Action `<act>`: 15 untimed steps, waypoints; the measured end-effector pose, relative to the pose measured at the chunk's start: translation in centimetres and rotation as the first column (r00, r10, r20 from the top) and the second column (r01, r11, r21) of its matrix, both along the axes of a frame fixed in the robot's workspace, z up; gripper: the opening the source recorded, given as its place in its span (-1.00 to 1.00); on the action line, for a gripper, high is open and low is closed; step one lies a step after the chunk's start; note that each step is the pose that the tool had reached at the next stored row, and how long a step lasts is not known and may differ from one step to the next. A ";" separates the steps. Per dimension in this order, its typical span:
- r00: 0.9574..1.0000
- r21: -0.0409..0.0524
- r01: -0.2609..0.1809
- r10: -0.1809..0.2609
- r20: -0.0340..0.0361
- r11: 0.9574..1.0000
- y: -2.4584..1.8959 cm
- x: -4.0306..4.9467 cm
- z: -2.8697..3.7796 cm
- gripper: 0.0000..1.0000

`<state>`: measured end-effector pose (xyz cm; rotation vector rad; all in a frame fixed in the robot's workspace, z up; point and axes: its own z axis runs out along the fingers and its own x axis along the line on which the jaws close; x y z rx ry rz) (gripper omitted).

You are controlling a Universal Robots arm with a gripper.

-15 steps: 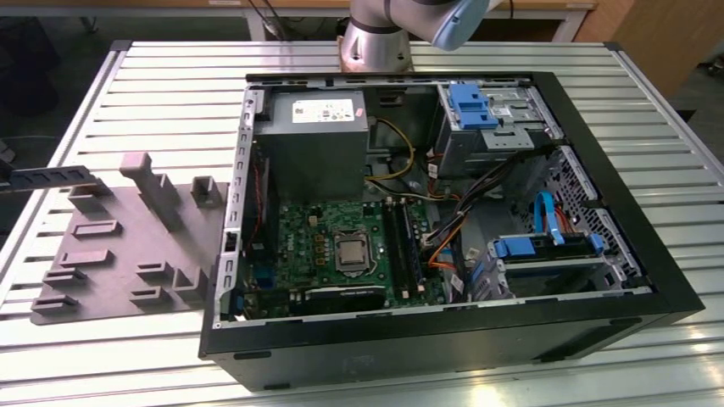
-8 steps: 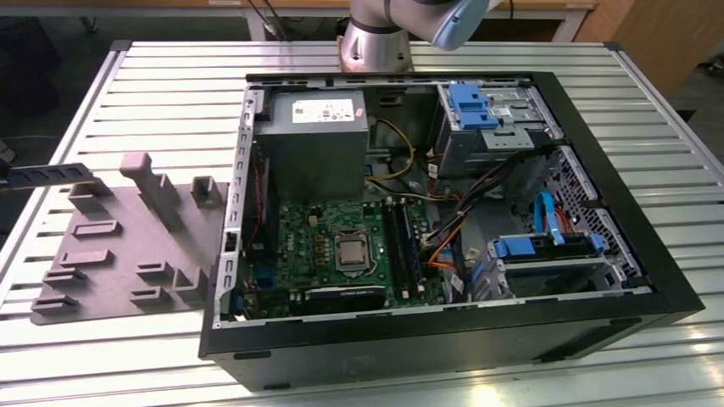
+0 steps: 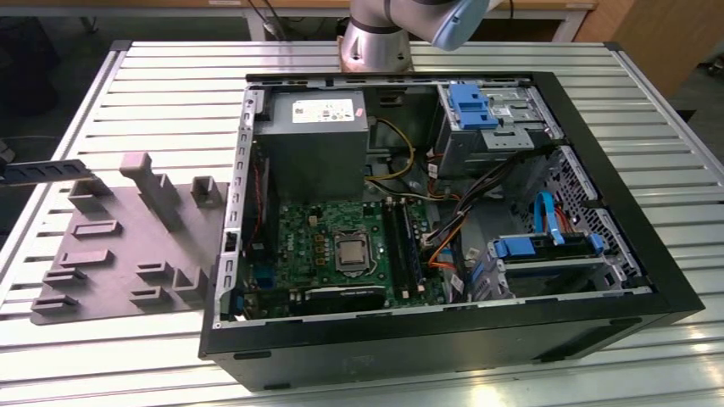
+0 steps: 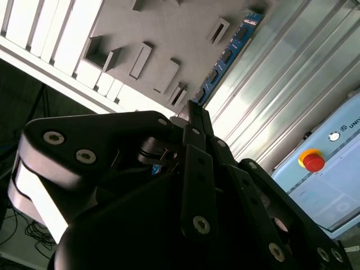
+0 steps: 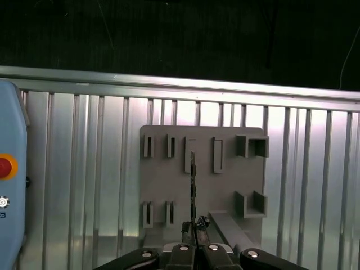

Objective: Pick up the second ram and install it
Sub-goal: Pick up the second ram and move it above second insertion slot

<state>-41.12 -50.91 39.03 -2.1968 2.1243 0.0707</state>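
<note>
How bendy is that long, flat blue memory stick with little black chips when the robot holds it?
Probably stiff: in the second wrist view the long blue memory stick juts straight from the black gripper without drooping. Likely light too, because it looks very thin edge-on in the first wrist view. Maybe fragile: its little black chips sit uncovered.

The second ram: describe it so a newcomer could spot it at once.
Find the open computer case on the slatted table, then the grey fixture plate on the exterior view's left. Just beyond that plate's corner, the gripper holds the second ram. Unlike the grey blocks, it is a long, thin blue board with dark chips.
</note>
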 end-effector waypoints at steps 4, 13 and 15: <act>1.000 0.001 0.000 0.000 0.001 1.000 0.00 0.00 0.30 -0.76; 1.000 0.003 0.000 0.000 0.004 1.000 0.00 0.00 0.99 -0.76; 1.000 0.004 0.000 0.000 0.005 1.000 0.01 0.00 1.12 -0.76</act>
